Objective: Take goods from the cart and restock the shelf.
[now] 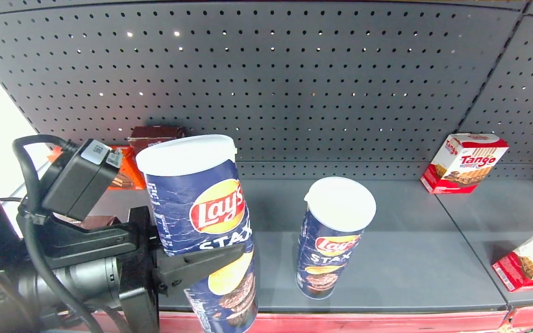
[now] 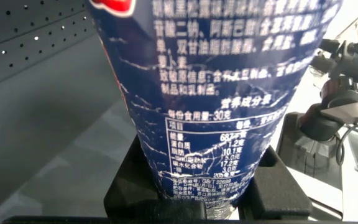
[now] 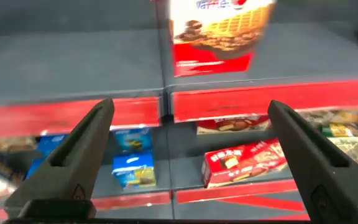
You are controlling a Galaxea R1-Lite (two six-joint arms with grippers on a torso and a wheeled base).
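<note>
One glossy cylindrical can (image 1: 201,203) in left hand (image 1: 220,252), second can (image 1: 329,249) on shelf (image 1: 410,259).

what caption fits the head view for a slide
Left jaws grip a chip can at the front of the shelf, beside a second can standing on it.

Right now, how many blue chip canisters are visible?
2. The held canister sits in the left end effector at the shelf's front edge; the other canister stands upright on the shelf to its right. The arm may hide more.
</note>
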